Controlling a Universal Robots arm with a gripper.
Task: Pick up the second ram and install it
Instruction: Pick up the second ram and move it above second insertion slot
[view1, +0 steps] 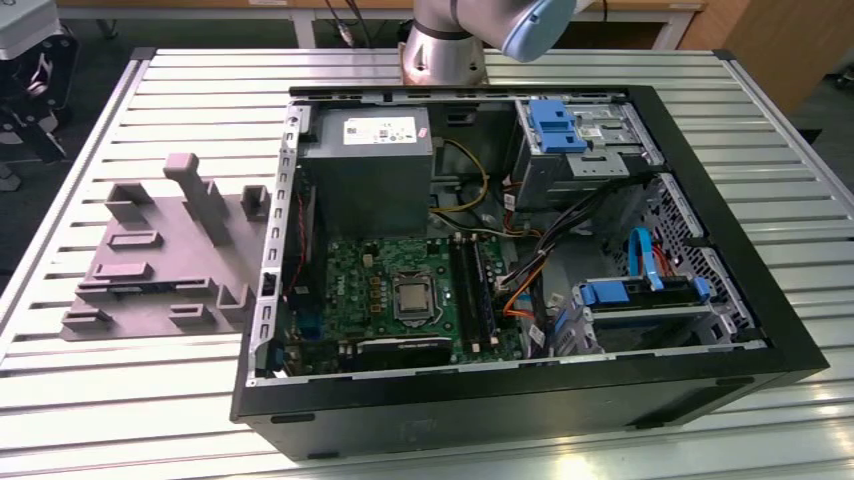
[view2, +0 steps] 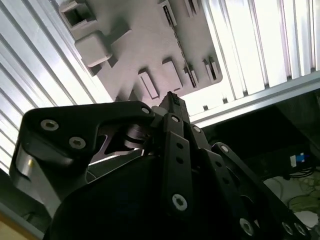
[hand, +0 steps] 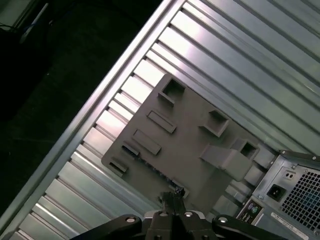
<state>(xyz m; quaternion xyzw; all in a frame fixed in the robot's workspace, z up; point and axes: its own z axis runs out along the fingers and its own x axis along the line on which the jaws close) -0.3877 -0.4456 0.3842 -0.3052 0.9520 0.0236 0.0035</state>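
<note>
A thin dark stick, which I take for the second ram (hand: 150, 165), stands on edge in a slot of the mauve-grey fixture (hand: 190, 140); in the second wrist view the same ram (view2: 176, 40) is a narrow dark strip. My gripper (hand: 173, 194) hangs well above the fixture, apart from the stick, its fingers shut together with nothing between them. The second wrist view shows the gripper (view2: 171, 98) tip over the fixture's edge. On the motherboard in the exterior view lie the long black socket rails (view1: 470, 288).
The open computer case (view1: 747, 300) lies on a slatted aluminium table (view1: 107, 400), with the fixture (view1: 160, 260) to its left in the exterior view. Cables, blue drive brackets (view1: 558, 125) and a power supply (view1: 367, 160) crowd the case. The arm's base (view1: 447, 50) stands behind it.
</note>
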